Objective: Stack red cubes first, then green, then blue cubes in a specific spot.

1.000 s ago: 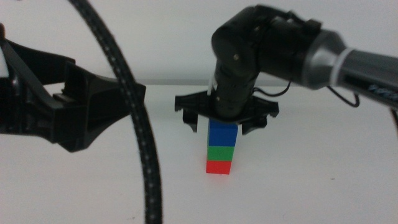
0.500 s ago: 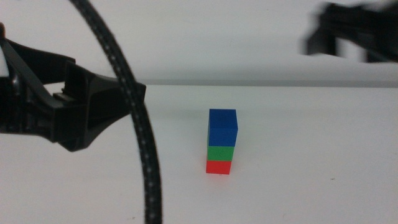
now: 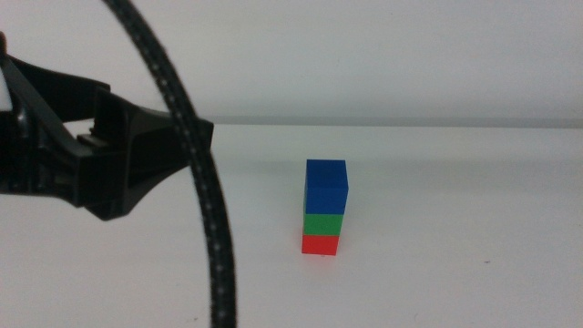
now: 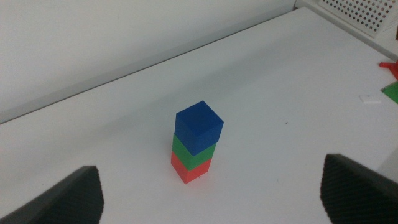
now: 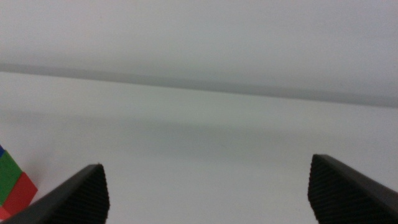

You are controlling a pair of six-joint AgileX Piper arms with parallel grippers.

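A three-cube tower stands on the white table: the red cube (image 3: 320, 244) at the bottom, the green cube (image 3: 322, 223) on it, the blue cube (image 3: 326, 187) on top. The left wrist view shows the same tower, red cube (image 4: 188, 169), green cube (image 4: 188, 153), blue cube (image 4: 199, 126), ahead of my open left gripper (image 4: 211, 196), whose jaws stand wide apart with nothing between them. That left gripper (image 3: 137, 155) hangs at the left of the middle view. My right gripper (image 5: 208, 193) is open and empty; only a corner of the red cube (image 5: 20, 190) and green cube (image 5: 9, 175) shows beside it.
A thick black cable (image 3: 196, 173) arcs down the left side of the middle view in front of the table. The table's far edge (image 3: 383, 122) runs behind the tower. Small red and green scraps (image 4: 390, 81) and a perforated panel (image 4: 367, 12) lie off at the table's side.
The right gripper let go of the blue cube on top of the tower, rose away to the upper right and left the middle view. The tower stayed standing; the left arm kept still.
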